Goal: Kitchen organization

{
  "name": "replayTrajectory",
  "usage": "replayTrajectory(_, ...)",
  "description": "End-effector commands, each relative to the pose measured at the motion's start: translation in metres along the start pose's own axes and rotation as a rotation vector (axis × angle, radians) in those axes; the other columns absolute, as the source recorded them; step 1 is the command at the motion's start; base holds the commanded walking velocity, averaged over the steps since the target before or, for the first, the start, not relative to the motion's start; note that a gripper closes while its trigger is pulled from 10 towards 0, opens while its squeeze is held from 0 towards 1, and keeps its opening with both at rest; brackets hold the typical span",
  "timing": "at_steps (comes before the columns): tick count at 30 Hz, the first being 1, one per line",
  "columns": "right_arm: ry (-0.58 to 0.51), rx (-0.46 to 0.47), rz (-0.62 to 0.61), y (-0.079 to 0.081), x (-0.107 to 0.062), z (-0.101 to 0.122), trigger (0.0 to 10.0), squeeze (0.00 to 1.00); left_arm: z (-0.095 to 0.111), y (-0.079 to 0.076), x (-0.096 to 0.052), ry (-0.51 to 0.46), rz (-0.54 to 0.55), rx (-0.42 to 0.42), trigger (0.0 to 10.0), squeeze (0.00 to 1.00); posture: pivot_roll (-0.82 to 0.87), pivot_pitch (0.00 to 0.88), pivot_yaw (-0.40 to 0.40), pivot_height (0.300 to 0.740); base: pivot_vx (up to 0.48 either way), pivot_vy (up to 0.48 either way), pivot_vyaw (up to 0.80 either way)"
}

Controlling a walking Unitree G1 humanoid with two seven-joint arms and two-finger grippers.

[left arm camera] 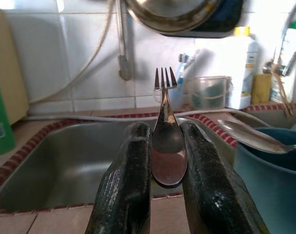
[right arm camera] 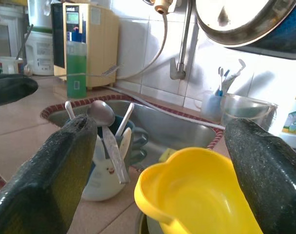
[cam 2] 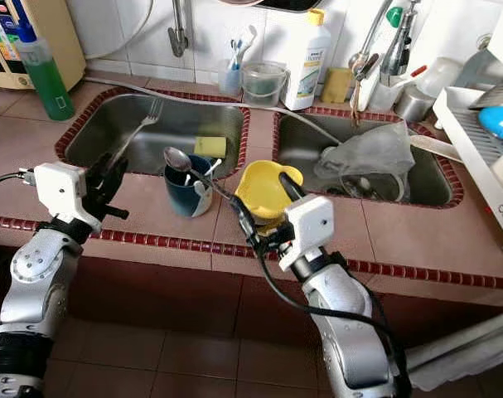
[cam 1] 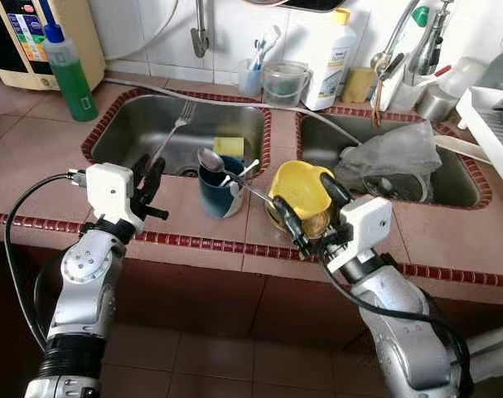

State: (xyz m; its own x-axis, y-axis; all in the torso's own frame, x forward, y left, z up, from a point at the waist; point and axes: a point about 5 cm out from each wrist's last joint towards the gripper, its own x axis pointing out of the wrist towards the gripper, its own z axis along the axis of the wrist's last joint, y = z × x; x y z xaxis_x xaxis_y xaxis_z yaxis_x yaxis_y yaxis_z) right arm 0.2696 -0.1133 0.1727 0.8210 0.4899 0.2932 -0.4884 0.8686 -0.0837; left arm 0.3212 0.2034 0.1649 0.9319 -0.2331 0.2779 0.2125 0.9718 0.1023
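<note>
My left gripper [cam 1: 149, 184] is shut on the handle of a metal fork [cam 1: 181, 117], whose tines point up over the left sink [cam 1: 127, 133]; the left wrist view shows the fork [left arm camera: 163, 85] pinched between both fingers. A dark blue mug [cam 1: 219, 196] with white utensils in it stands on the counter between the arms. A large spoon [cam 1: 210, 158] rests across the mug, its handle slanting toward my right gripper. My right gripper [cam 1: 311, 206] is open, its fingers on either side of a yellow cup [cam 1: 301, 187] near the counter's front edge, holding nothing.
A yellow sponge [cam 1: 228, 147] lies in the left sink and a crumpled plastic bag [cam 1: 392, 157] covers the right sink. A green soap bottle [cam 1: 69, 70], a white bottle [cam 1: 330, 58] and cups line the back. A white dish rack [cam 1: 487, 124] stands at the far right.
</note>
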Motion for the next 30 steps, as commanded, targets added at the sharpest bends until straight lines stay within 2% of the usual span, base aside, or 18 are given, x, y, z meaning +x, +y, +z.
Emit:
replayTrajectory(1,-0.026,0.005,-0.004,-0.002,0.001,0.007,10.0,0.0,0.01,0.004,0.004,-0.032,0.008,0.006,10.0,0.0,-0.03,0.028,-0.058,0.74,0.0,0.0,0.0)
replayTrajectory(5,-0.074,-0.005,-0.03,-0.007,0.007,0.019,10.0,0.0,0.012,0.011,0.004,-0.021,0.052,0.0,10.0,0.0,-0.03,0.018,-0.051,0.74,0.0,0.0,0.0)
replayTrajectory(12,-0.132,-0.001,-0.063,-0.014,0.017,0.034,10.0,0.0,0.013,0.009,0.006,-0.018,0.058,-0.026,10.0,0.0,-0.02,0.015,-0.049,0.74,0.0,0.0,0.0)
replayTrajectory(25,-0.168,-0.008,-0.064,-0.017,0.023,0.045,10.0,0.0,0.016,0.007,0.012,-0.021,0.043,-0.036,10.0,0.0,-0.03,0.017,-0.049,0.74,0.0,0.0,0.0)
replayTrajectory(30,-0.169,-0.011,-0.073,-0.018,0.022,0.047,10.0,0.0,0.017,0.005,0.014,-0.024,0.038,-0.038,10.0,0.0,-0.04,0.025,-0.043,0.74,0.299,0.0,0.0)
